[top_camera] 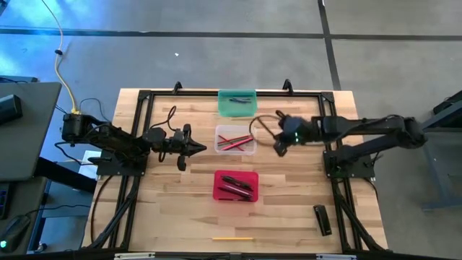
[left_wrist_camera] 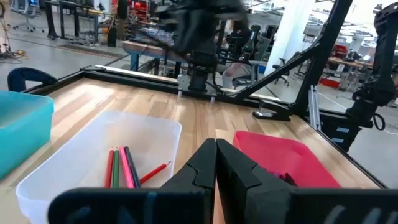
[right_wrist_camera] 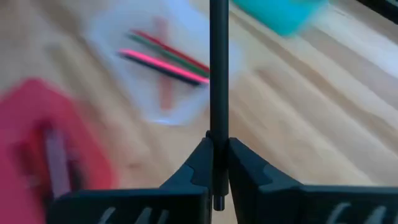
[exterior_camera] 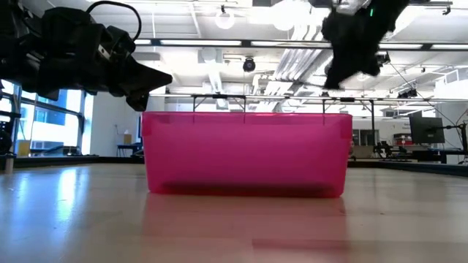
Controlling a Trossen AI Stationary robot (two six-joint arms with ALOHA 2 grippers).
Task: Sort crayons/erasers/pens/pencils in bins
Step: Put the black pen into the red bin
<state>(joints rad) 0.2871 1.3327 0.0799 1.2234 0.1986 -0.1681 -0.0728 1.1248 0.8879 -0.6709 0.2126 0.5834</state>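
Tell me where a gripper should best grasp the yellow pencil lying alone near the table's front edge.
Grip the yellow pencil at its middle, coming straight down from above with the fingers across its thin shaft. It lies flat, alone on the bare table, parallel to the front edge, so both long sides look free. The right gripper already holds a pen; the left gripper is shut and empty.

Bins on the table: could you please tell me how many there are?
3, in a column between the arms: the teal bin farthest back, the clear bin in the middle, the red bin nearest the front.
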